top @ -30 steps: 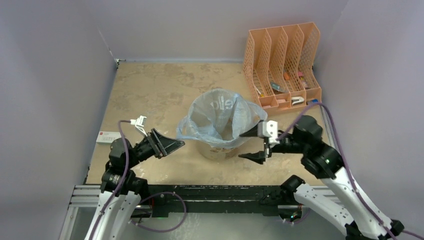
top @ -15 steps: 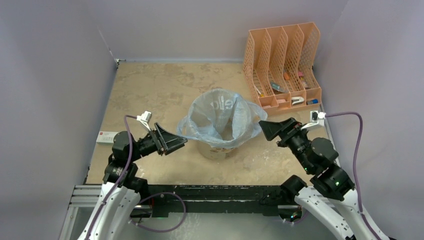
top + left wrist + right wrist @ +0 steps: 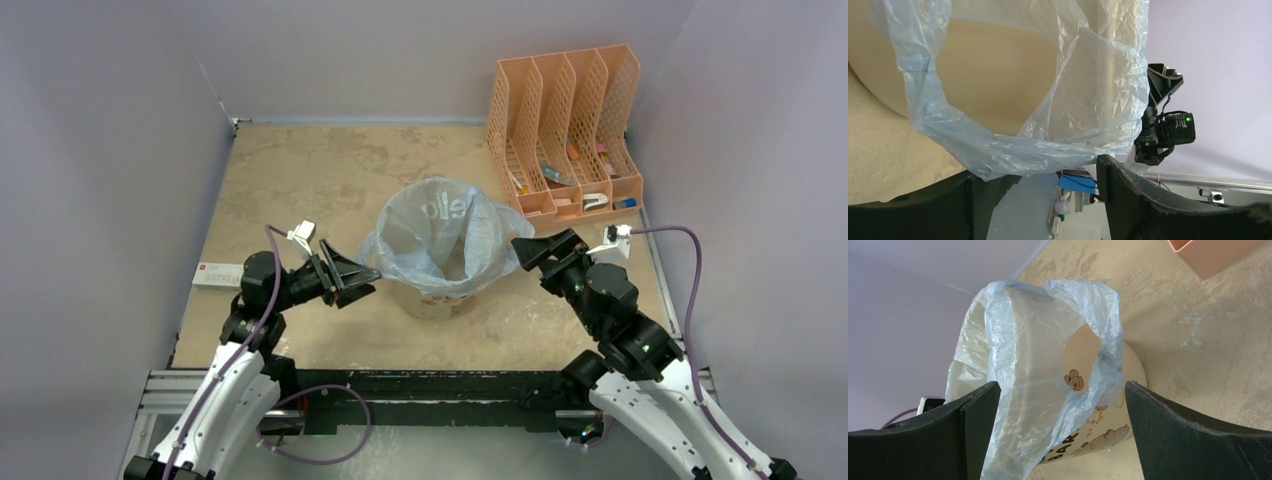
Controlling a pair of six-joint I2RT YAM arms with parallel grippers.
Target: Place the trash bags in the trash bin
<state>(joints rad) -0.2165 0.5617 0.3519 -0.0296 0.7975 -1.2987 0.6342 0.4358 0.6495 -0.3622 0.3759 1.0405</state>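
The trash bag (image 3: 440,235) sits in the trash bin (image 3: 432,300) near the middle of the tabletop (image 3: 320,180), its mouth gaping upward and its pale-blue film spilling over the rim on both sides; only the bin's lower wall shows beneath it. The left pincer (image 3: 362,278) is at the bag's left loop with its jaws apart, and the left wrist view shows a crinkled fold hanging into the gap, not pinched. The right pincer (image 3: 527,250) stands spread wide just beside the bag's right loop, holding nothing. An orange mesh file organizer (image 3: 565,130) stands at the far right corner, well apart; a small white box (image 3: 215,275) lies at the left edge behind the left arm.
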